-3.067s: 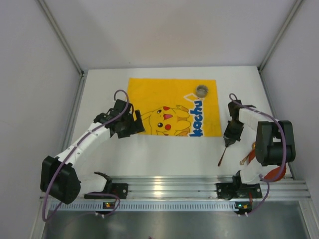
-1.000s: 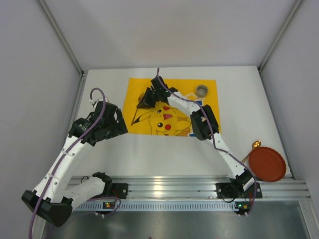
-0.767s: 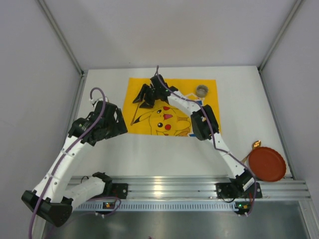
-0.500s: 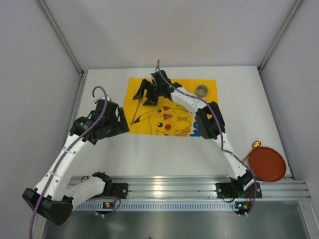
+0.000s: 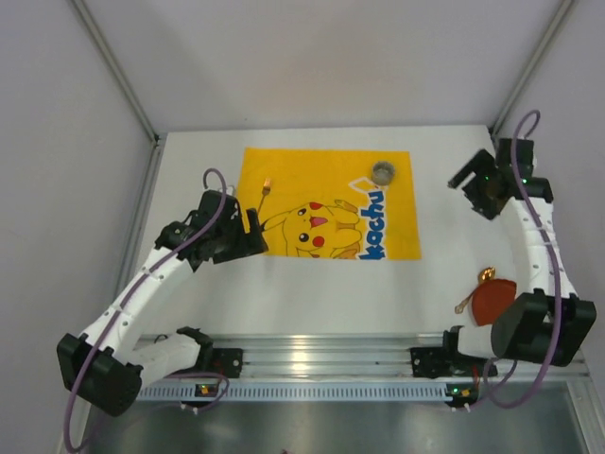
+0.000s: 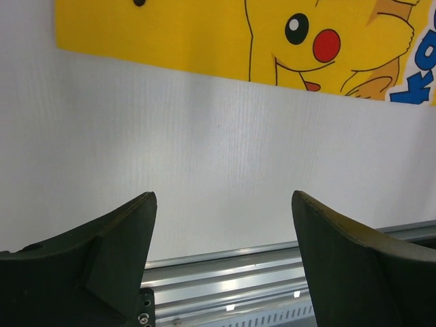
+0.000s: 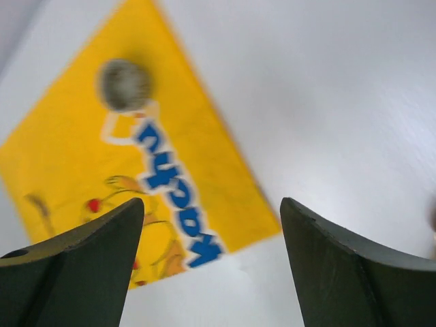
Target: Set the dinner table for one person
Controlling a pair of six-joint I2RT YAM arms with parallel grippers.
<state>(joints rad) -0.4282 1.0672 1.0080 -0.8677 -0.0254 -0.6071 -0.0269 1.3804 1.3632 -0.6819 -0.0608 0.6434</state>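
nearest to me, the ribbed aluminium rail point(image 5: 312, 355) is running along the front edge of the white surface point(image 5: 312, 293), the broad flat top that is carrying everything here. at the near right a red plate point(image 5: 492, 301) is sitting on it, half hidden behind the right arm's elbow, with a gold spoon point(image 5: 477, 282) lying just beside its left rim. a little further in, on the left, the left claw point(image 6: 221, 197) is hanging by the near-left corner of the yellow cartoon mat point(image 5: 331, 203). its jaws are standing wide apart, released, with nothing between them. the mat is lying flat across the middle of the surface. on its left part, just beyond that claw, a thin stick-like utensil point(image 5: 264, 196) is lying on the cloth. a small grey round thing point(image 5: 383, 172) is sitting near the mat's far right corner, and i cannot tell what it is. farthest off, the right claw point(image 5: 470, 186) is hovering over bare white to the right of the mat, apart from it, jaws spread and gripping nothing.
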